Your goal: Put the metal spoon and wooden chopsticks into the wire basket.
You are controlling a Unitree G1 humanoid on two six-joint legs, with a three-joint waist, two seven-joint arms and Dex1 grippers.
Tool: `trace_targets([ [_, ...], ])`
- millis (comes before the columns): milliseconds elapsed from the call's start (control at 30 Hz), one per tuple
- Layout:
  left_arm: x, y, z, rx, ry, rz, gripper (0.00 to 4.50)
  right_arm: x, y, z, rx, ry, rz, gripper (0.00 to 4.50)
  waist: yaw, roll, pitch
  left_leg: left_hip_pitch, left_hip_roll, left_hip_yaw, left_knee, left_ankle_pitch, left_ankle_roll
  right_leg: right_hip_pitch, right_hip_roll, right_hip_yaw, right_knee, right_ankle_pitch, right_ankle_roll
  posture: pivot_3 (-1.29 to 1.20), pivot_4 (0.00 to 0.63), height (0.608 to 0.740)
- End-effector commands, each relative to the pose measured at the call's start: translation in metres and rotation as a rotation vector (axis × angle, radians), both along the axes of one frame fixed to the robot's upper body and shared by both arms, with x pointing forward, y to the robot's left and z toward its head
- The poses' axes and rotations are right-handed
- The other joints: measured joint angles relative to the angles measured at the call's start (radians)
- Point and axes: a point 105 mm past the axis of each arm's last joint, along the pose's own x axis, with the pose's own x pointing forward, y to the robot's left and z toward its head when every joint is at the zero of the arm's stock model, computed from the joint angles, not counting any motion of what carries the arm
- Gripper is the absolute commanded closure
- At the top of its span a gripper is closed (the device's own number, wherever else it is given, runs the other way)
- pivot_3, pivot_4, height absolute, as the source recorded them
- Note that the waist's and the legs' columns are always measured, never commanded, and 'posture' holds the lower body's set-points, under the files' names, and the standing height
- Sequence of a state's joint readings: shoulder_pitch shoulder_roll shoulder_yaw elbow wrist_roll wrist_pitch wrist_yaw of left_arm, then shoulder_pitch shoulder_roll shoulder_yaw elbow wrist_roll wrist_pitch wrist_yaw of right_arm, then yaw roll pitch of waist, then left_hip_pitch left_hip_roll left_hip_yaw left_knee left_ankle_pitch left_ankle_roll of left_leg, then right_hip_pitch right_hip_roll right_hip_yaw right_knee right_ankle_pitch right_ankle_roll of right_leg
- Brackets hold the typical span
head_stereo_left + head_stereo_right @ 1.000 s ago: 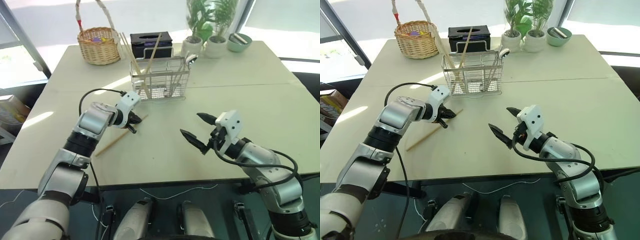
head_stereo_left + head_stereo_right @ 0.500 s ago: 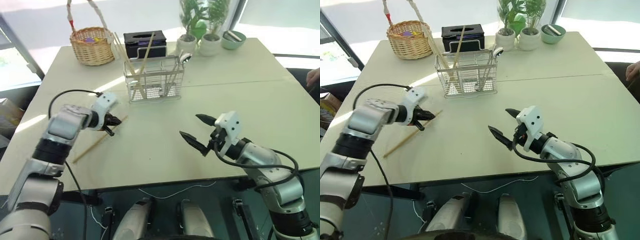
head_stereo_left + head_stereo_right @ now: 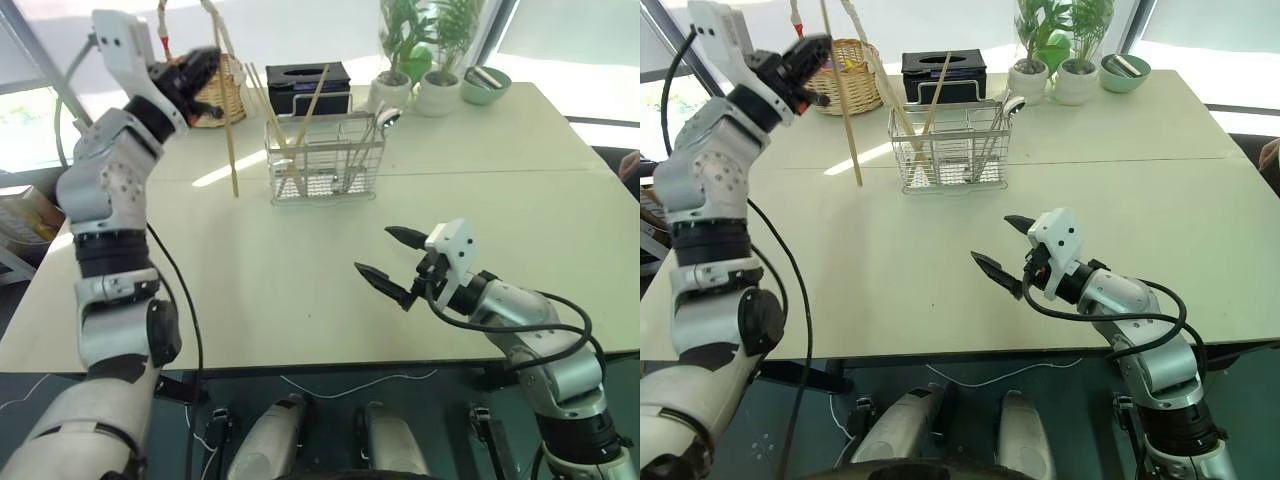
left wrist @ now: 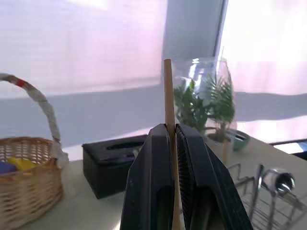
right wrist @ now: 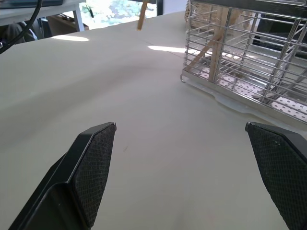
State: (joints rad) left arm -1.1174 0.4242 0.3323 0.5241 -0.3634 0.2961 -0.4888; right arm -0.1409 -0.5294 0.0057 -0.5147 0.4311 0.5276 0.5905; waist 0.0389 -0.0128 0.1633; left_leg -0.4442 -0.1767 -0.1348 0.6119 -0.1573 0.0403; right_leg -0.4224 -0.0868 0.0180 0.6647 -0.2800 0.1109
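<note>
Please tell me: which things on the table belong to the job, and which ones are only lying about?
Job:
- wooden chopstick, held by the left tool
- chopsticks in the basket
- metal spoon, standing in the basket
- wire basket

Lying about:
- wicker basket
- black tissue box
- two potted plants
- green bowl

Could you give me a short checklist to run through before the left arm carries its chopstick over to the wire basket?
1. Grip on the chopstick: ok, the left gripper is shut on it.
2. Chopstick off the table: ok, it hangs near upright, lower tip in the air.
3. Wire basket upright with an open top: ok; it already holds chopsticks and a metal spoon.
4. Path to the basket: cannot tell; the leaning chopsticks inside may be in the way.
5. Right gripper out of the way: ok, open, low over the table, apart from the basket.
</note>
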Motion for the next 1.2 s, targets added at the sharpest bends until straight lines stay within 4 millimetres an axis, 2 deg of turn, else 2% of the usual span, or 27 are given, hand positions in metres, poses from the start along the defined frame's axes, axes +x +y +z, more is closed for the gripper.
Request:
trace_targets([
  [33, 0.004, 0.005, 0.044, -0.041, -0.145, 0.099, 4.44, -0.005, 0.004, 0.009, 0.010, -0.039, 0.007, 0.00, 0.003, -0.001, 0.001, 0.000, 0.000, 0.000, 0.001, 0.000, 0.000, 0.000, 0.000, 0.000, 0.000, 0.000, 0.000, 0.00, 0.150, 0.725],
  [167, 0.010, -0.007, 0.067, -0.048, -0.206, 0.111, 4.44, -0.006, 0.004, 0.010, 0.017, -0.038, -0.010, 0.00, 0.000, -0.002, 0.001, -0.001, -0.001, 0.000, 0.001, 0.000, 0.001, 0.000, -0.001, 0.000, -0.001, 0.000, 0.001, 0.00, 0.150, 0.725],
  [267, 0.012, -0.021, 0.074, -0.045, -0.227, 0.076, 4.44, -0.006, 0.003, 0.010, 0.019, -0.040, -0.023, 0.00, -0.001, -0.002, 0.001, -0.001, -0.001, 0.000, 0.001, 0.000, 0.001, 0.000, -0.001, 0.000, 0.000, 0.000, 0.001, 0.00, 0.150, 0.725],
  [600, 0.017, -0.065, 0.067, -0.026, -0.248, -0.016, 4.44, -0.011, 0.002, 0.011, 0.026, -0.038, -0.057, 0.00, -0.003, -0.002, 0.001, -0.002, -0.001, 0.000, 0.001, 0.000, 0.001, 0.000, 0.000, -0.001, 0.000, 0.000, 0.001, 0.00, 0.150, 0.725],
  [967, 0.011, -0.085, 0.085, -0.027, -0.288, -0.054, 4.44, -0.013, 0.000, 0.012, 0.034, -0.036, -0.082, 0.00, -0.003, -0.003, 0.001, -0.002, -0.001, 0.000, 0.001, 0.000, 0.001, 0.002, 0.000, -0.001, 0.000, 0.001, 0.001, 0.00, 0.150, 0.725],
  [1200, 0.016, -0.094, 0.063, 0.010, -0.273, -0.057, 4.44, -0.014, 0.000, 0.019, 0.048, -0.043, -0.088, 0.00, -0.003, -0.003, 0.001, -0.001, -0.001, 0.000, 0.001, 0.000, 0.001, 0.002, 0.000, -0.001, 0.000, 0.001, 0.001, 0.00, 0.150, 0.725],
])
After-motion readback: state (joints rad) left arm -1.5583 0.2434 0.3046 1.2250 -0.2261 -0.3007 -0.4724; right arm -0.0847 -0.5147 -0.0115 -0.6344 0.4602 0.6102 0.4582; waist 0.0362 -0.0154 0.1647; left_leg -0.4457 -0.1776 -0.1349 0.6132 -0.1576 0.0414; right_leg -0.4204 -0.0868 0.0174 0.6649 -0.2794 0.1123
